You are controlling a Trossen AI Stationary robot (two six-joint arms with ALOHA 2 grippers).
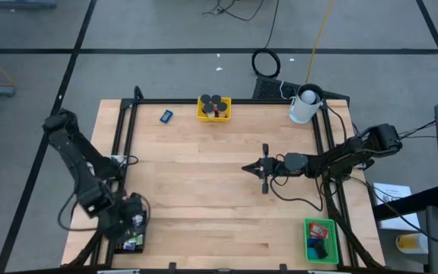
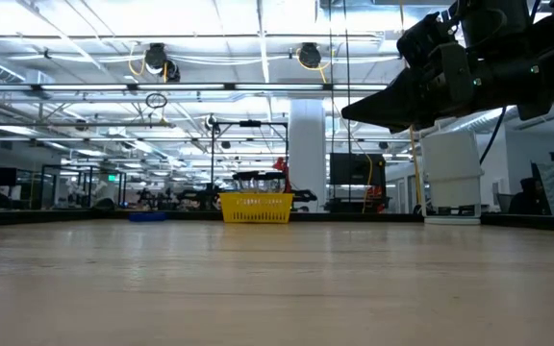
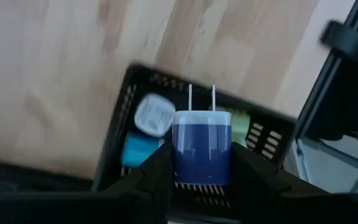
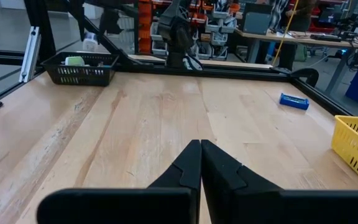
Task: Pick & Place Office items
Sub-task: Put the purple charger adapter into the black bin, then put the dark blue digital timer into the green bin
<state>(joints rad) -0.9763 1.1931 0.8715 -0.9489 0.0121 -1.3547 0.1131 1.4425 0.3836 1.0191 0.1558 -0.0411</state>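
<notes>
Left hand (image 3: 202, 177) lower left of high view, over black tray (image 3: 120, 124), pinching one blue plug block (image 3: 202, 146). Three items in tray: white, light blue, green. One blue item (image 1: 166, 116) on table (image 1: 204, 198) upper left. Right hand (image 1: 251, 167) at centre, fingers pressed together, holding nothing.

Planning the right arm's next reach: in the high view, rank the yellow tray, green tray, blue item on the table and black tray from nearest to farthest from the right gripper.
From the right gripper, shut at table centre:
1. Yellow tray, far edge, middle.
2. Blue item, far edge, left part; green tray, near right corner. Too close to call.
3. Black tray, near left corner, under the left gripper.
</notes>
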